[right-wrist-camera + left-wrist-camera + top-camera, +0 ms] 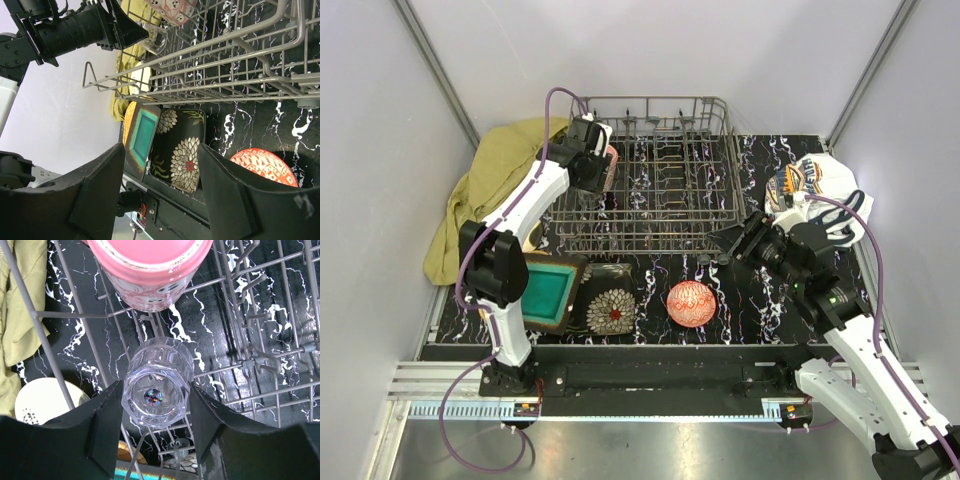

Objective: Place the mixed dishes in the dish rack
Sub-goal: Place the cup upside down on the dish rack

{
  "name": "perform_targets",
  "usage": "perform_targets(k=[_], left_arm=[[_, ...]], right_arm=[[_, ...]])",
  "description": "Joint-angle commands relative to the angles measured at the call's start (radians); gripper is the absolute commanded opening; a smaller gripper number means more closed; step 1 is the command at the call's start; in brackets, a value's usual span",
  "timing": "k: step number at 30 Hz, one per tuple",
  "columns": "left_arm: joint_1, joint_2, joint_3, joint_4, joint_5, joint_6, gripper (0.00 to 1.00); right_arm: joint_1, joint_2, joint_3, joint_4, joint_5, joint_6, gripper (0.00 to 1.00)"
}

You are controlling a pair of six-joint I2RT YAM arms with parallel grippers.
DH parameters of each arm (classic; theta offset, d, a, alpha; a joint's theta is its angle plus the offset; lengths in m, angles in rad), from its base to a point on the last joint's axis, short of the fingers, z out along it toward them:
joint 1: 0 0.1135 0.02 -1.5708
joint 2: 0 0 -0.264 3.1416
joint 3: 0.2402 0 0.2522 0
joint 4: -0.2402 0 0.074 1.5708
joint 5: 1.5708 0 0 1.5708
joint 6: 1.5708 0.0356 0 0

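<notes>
Tight in left hand (156, 390), clear glass (157, 397), long axis down into dish rack (665, 240); right hand (157, 150) part open, empty.

Robot lab test cell — plain white walls (650, 50), aluminium frame posts (435, 65), arms (525, 200) bolted to a rail (650, 377)

One dish rack (670, 182). Four plates show: one teal square plate (548, 290), one dark floral plate (611, 308), one cream round plate (42, 400) and a sliver of one orange plate (128, 117). One red bowl (691, 303), one pink cup (150, 270), one clear glass (157, 390). Two cloths: one olive-yellow cloth (490, 190), one white printed cloth (820, 185).
</notes>
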Motion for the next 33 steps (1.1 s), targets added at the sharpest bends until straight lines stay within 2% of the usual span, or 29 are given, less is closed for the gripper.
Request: perform_targets(k=[1, 3, 11, 16, 19, 25, 27, 29, 33], left_arm=[[0.013, 0.02, -0.023, 0.019, 0.032, 0.0, 0.15], [0.014, 0.025, -0.026, 0.019, 0.033, 0.0, 0.16], [0.017, 0.039, -0.031, 0.019, 0.042, 0.0, 0.38], [0.024, 0.045, -0.045, 0.019, 0.048, 0.0, 0.4], [0.027, 0.046, -0.057, 0.026, 0.052, -0.029, 0.45], [0.036, 0.048, -0.084, 0.033, 0.058, -0.038, 0.6], [0.036, 0.043, -0.092, 0.038, 0.062, -0.042, 0.61], [0.037, 0.04, -0.094, 0.039, 0.062, -0.045, 0.7], [0.042, 0.022, -0.088, 0.039, 0.062, -0.046, 0.76]], right_arm=[[-0.004, 0.01, 0.051, 0.011, 0.005, -0.023, 0.68], [-0.004, 0.01, 0.05, 0.011, 0.005, -0.023, 0.68], [-0.004, -0.005, 0.035, 0.005, 0.006, -0.016, 0.68], [-0.004, -0.001, 0.044, -0.001, 0.005, -0.02, 0.68], [-0.004, 0.004, 0.051, -0.006, 0.003, -0.023, 0.68], [-0.004, 0.001, 0.053, -0.01, 0.002, -0.02, 0.68], [-0.004, -0.001, 0.053, -0.013, 0.002, -0.022, 0.68], [-0.003, -0.001, 0.056, -0.015, 0.0, -0.025, 0.68], [-0.003, -0.001, 0.056, -0.018, -0.003, -0.022, 0.68]])
